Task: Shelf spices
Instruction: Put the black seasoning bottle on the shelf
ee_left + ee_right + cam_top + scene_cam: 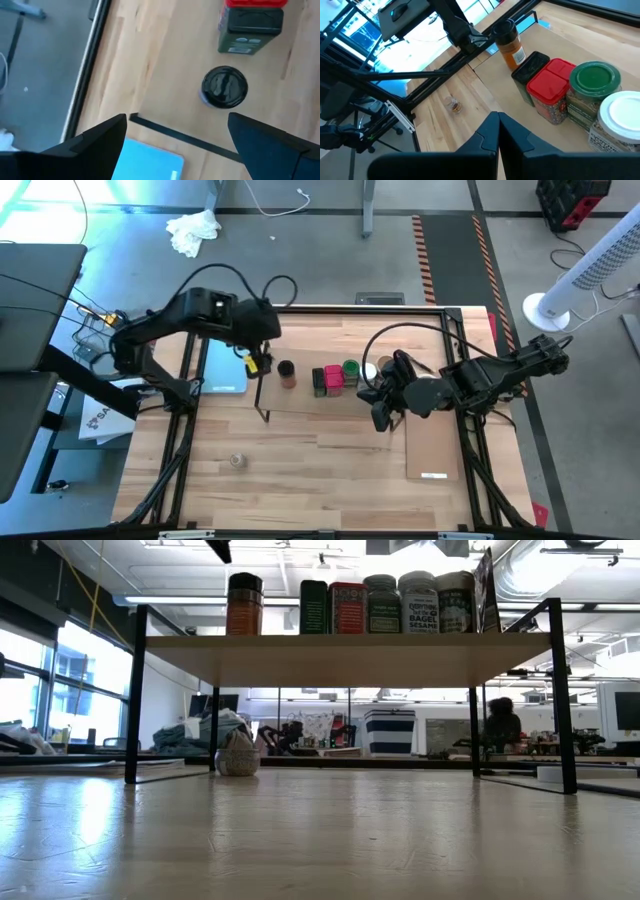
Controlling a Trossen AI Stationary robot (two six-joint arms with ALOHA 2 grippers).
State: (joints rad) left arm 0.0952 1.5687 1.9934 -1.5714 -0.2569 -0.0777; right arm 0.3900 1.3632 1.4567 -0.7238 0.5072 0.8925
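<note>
Hovering w/ fingers wide apart, left gripper point(258, 358) sits above the shelf point(350, 648) near the black-lidded jar point(287, 373). Other spices point(385, 605) stand in a row on the plank. Right gripper point(380, 416) pinched closed, holding nothing, beside the shelf.

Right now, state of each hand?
Left hand: open, holding nothing, above the dark-lidded jar.
Right hand: closed, empty.
</note>
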